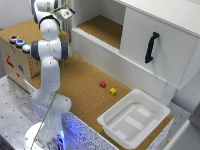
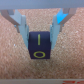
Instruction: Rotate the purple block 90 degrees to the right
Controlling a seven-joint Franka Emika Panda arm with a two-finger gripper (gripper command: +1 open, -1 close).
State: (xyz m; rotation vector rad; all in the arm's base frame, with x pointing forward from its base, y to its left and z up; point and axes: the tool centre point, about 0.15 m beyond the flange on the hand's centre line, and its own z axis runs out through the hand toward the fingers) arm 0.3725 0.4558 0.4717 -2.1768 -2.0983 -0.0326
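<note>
Purple block (image 2: pixel 38 44) between closed jaws, above cork board (image 2: pixel 65 60)

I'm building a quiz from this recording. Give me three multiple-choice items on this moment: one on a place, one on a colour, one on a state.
1. In the exterior view, the white bin sits toward:
A. lower right
B. upper left
C. centre top

2. The markings on the purple block are:
A. white
B. yellow
C. red

3. The gripper fingers are:
A. closed on either side of the block
B. pressed together, block absent
C. out of view

Answers: 1 A, the bin is at the cork mat's lower-right end; 2 B, a yellow line and ring; 3 A, one finger on each side.
</note>
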